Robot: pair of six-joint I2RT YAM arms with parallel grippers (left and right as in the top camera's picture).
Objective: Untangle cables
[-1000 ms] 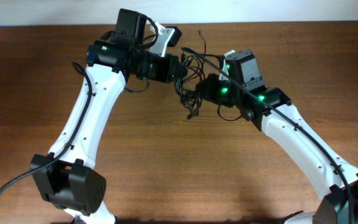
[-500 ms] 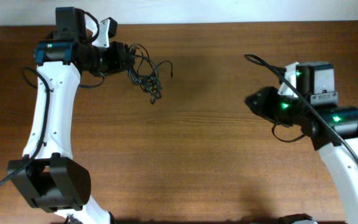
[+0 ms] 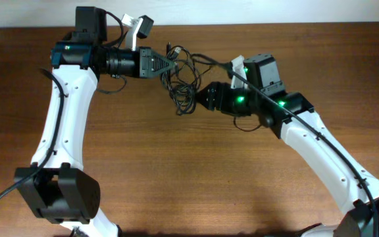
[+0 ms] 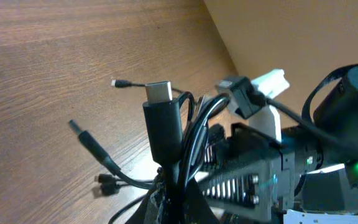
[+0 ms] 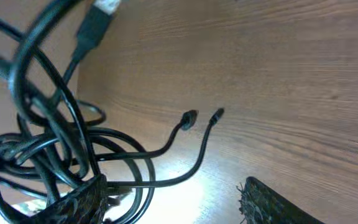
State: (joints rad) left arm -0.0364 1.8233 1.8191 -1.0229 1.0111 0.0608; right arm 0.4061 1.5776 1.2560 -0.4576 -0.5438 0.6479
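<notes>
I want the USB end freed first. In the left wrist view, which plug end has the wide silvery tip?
The thick upright plug sticking up from the cables; the other plug ends are much slimmer.

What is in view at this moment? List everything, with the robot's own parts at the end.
cables: one tangled bunch, number of cords cannot be told; black, some plug ends silvery; between the two grippers, over the far middle of the table, with loose plug ends trailing out.
table: one, brown wood grain, filling the overhead view.
left arm: one, white with black joints, reaching in from the left side.
right arm: one, white with black joints and green lights, reaching in from the right side.
left gripper: one, black, shut on the bunch.
right gripper: one, black, fingers spread, one finger against the bunch.
</notes>
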